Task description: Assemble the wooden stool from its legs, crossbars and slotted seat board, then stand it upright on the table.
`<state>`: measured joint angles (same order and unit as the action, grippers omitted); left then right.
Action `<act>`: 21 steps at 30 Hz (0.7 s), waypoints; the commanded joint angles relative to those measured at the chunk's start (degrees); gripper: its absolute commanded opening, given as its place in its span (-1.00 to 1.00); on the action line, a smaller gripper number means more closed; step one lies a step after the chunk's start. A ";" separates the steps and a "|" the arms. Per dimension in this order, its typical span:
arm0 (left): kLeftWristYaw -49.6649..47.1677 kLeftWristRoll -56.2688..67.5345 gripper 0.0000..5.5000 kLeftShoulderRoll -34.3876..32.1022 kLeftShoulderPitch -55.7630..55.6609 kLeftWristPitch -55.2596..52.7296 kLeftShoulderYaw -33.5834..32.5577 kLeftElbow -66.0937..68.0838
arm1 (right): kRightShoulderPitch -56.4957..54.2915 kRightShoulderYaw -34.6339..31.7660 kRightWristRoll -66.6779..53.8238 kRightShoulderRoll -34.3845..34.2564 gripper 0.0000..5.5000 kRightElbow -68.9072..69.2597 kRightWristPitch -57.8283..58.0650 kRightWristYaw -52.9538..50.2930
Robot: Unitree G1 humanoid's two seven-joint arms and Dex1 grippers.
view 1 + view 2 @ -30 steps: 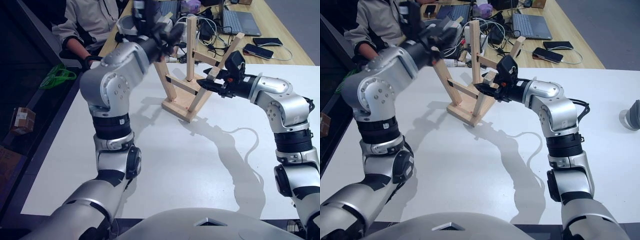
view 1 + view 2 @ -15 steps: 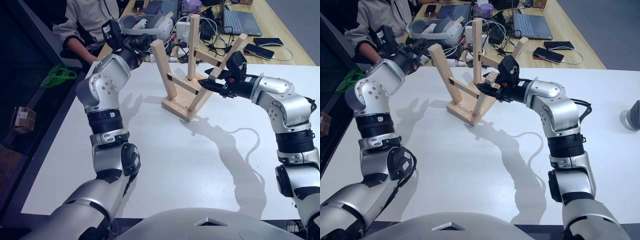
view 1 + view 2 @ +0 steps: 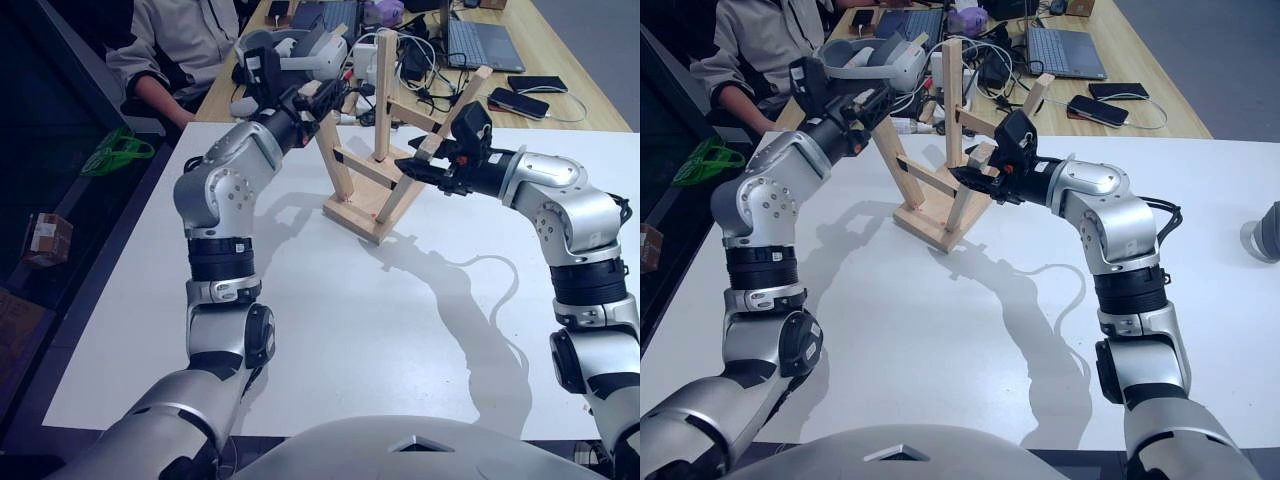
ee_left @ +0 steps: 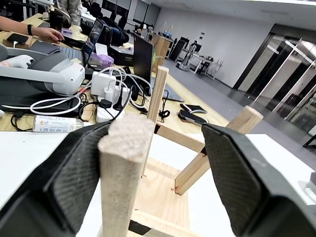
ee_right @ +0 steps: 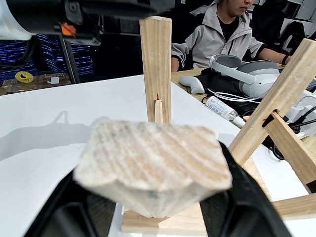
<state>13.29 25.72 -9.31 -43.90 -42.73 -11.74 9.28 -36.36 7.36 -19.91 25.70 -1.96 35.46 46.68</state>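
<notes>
- White surface (image 3: 330, 330) spreads under both arms, and a cluttered wooden desk (image 3: 575, 70) stands behind it.
- Left tool (image 3: 308, 97) is open. Its black pads (image 4: 74, 182) straddle the top end of the left-hand leg (image 3: 335, 150), one pad just beside the wood and the other clear of it.
- Right tool (image 3: 420, 168) is clamped on the top end of the right-hand leg (image 3: 400, 200). The right wrist view shows that leg's cut end pinched between both fingers (image 5: 237, 217).
- Between the two tools stands the stool (image 3: 365, 190), upside down with its legs pointing up.
- Below both tools the seat board (image 3: 355, 218) is down at the surface. I cannot tell whether it lies flat or rests on one edge.
- A crossbar (image 3: 365, 168) runs between the left-hand and right-hand legs, lower than either tool.
- A third leg (image 3: 382, 80) rises nearly upright between the tools and a little beyond them.
- A fourth leg (image 3: 462, 95) slants up and away just beyond the right tool. A second crossbar (image 3: 415, 115) ties it to the third leg.
- Beyond the left tool, a white headset (image 3: 295, 45) lies on the desk among cables.
- Beyond the right tool, farther back on the desk, sit a laptop (image 3: 480, 40) and two phones (image 3: 525, 92).
</notes>
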 commanded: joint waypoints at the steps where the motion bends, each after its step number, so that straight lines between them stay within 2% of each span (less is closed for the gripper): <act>1: 1.59 -3.29 0.23 -1.71 -0.61 3.65 2.68 3.27 | 2.05 2.22 0.45 -0.14 -0.27 -1.82 2.62 1.12; 4: 3.08 -3.85 0.23 -1.56 -0.20 5.47 3.79 3.21 | 1.95 2.29 0.45 -0.04 -0.27 -1.82 2.65 1.21; 10: 8.99 -3.67 -0.07 -2.15 3.05 7.41 7.65 -2.70 | 1.36 2.54 0.75 -0.32 -0.27 -2.77 2.31 1.35; 17: 10.84 -6.99 -0.41 -3.94 5.43 6.57 12.87 -4.01 | -0.41 2.97 1.71 -1.04 -0.27 -5.25 1.19 2.18; 21: 11.03 -7.21 -0.43 -3.08 5.13 4.53 14.28 -4.28 | -1.99 4.46 2.67 -2.46 -0.27 -7.99 -0.28 3.05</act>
<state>20.17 16.53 -15.75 -39.05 -35.64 -2.92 6.22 -38.45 7.96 -19.34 25.79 -6.18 33.81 50.57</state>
